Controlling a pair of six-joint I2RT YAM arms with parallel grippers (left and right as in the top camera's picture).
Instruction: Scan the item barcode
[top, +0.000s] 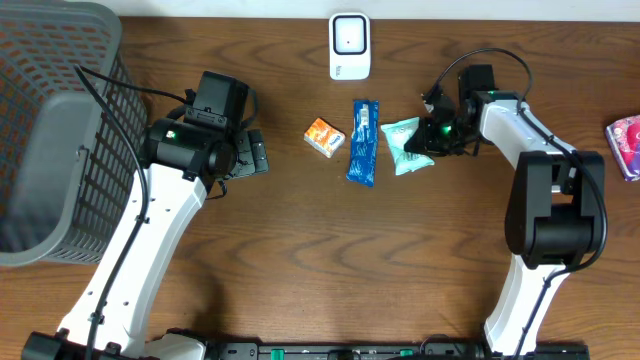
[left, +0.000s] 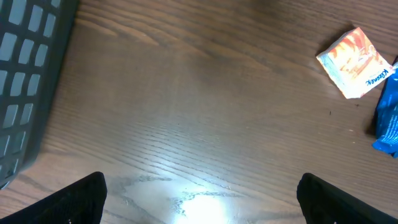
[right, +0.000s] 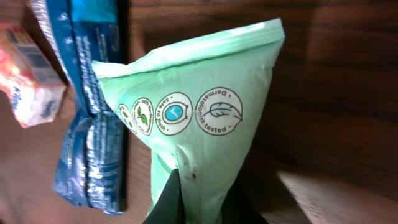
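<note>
Green packet (top: 405, 148) lies lengthwise alongside blue packet (top: 364, 141)

Behind right pincer (right: 202, 202): end of green pouch (right: 208, 134)

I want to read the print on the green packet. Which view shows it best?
Right wrist: the green packet is close up, its round seals legible, pinched by the right tool. Overhead shows it small, beside the blue packet. Left wrist misses it.

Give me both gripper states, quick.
Left gripper: open, holding nothing.
Right gripper: shut on the green packet.
</note>
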